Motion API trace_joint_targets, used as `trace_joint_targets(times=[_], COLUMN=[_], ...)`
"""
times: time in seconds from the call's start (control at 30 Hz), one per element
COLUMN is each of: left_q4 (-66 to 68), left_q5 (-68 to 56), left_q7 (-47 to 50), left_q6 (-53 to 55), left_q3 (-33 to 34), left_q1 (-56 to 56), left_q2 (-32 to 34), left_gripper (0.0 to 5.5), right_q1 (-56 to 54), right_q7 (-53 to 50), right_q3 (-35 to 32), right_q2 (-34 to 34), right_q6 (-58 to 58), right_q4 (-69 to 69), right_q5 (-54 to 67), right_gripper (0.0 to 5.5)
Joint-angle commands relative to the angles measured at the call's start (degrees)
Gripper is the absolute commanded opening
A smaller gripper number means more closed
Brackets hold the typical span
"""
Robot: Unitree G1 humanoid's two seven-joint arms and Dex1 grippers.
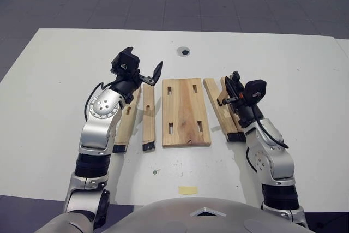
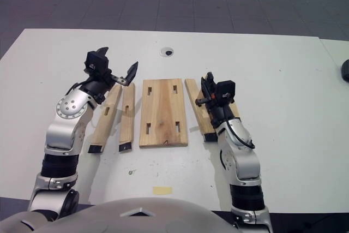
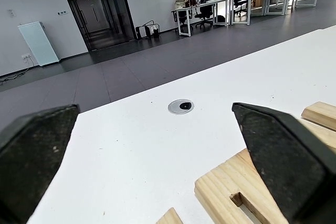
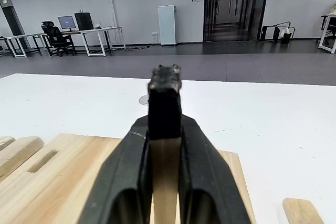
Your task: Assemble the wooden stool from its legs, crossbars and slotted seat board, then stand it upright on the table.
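The slotted seat board [image 1: 185, 112] lies flat mid-table. Left of it two wooden legs [image 1: 127, 121] [image 1: 148, 115] lie side by side, black caps toward me. My left gripper [image 1: 143, 68] hovers open over their far ends with nothing between its fingers [image 3: 283, 156]; one slotted leg end [image 3: 236, 187] sits below it. Right of the board lie two more pieces: both are free, and my right gripper [image 1: 233, 83] is shut on another leg [image 1: 235, 124]. Wood [image 4: 165, 171] shows between its fingers. At least one end of that leg is lifted.
A round cable grommet [image 1: 184, 51] sits in the white table [image 1: 65, 69] beyond the board. A yellow tape scrap [image 1: 187, 190] lies near the front edge. A dark object [image 2: 344, 69] sits at the far right. Wide bare tabletop lies to both sides.
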Motion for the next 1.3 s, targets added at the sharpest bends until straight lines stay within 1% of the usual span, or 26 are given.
trace_joint_targets(times=[0.03, 0.3, 0.73, 0.77, 0.83, 0.87, 1.0, 1.1, 1.27, 1.3], left_q4=[1.3, 1.7, 2.3, 2.4, 2.5, 2.6, 2.9, 3.0, 3.5, 3.6], left_q5=[0.8, 1.0, 1.6, 1.6, 1.6, 1.6, 1.6, 1.6, 1.6, 1.6], left_q7=[0.3, 0.2, -0.3, -0.3, -0.4, -0.4, -0.5, -0.4, -0.2, -0.1], left_q6=[-0.8, -1.4, -2.0, -2.1, -2.1, -2.1, -2.2, -2.3, -2.7, -2.8], left_q3=[0.3, 0.7, 0.8, 0.8, 0.7, 0.7, 0.6, 0.3, 0.3, 0.2], left_q1=[-0.5, 0.3, 0.5, 0.5, 0.4, 0.3, 0.2, 0.1, -0.1, -0.2], left_q2=[-0.2, 0.0, 0.6, 0.6, 0.6, 0.6, 0.4, 0.2, -0.1, -0.2], left_gripper=[5.40, 5.40, 5.40, 5.40, 5.40, 5.40, 5.40, 5.40, 5.40, 5.40], right_q1=[0.2, 2.9, -0.3, -0.7, -1.3, -1.5, -2.4, -3.4, -7.9, -8.9], right_q7=[0.0, 1.1, 0.9, 0.8, 1.0, 1.1, 1.0, 0.9, 0.3, 0.2], right_q3=[-0.5, -0.4, -1.4, -1.6, -1.8, -1.9, -1.8, -1.7, -2.2, -2.3], right_q2=[1.0, 1.6, 1.2, 1.2, 1.1, 1.2, 1.3, 1.3, 0.2, 0.0], right_q6=[-2.0, -5.2, -6.9, -7.0, -6.8, -6.7, -6.5, -5.8, -2.2, -1.2], right_q4=[3.2, 6.8, 6.1, 5.9, 6.0, 6.1, 6.0, 4.9, 1.3, 0.6], right_q5=[-1.3, -2.3, -3.6, -3.7, -3.9, -3.9, -4.1, -4.0, -4.0, -3.9], right_gripper=[0.41, 0.41, 0.41, 0.77, 1.06, 1.30, 1.83, 2.34, 2.98, 3.22])
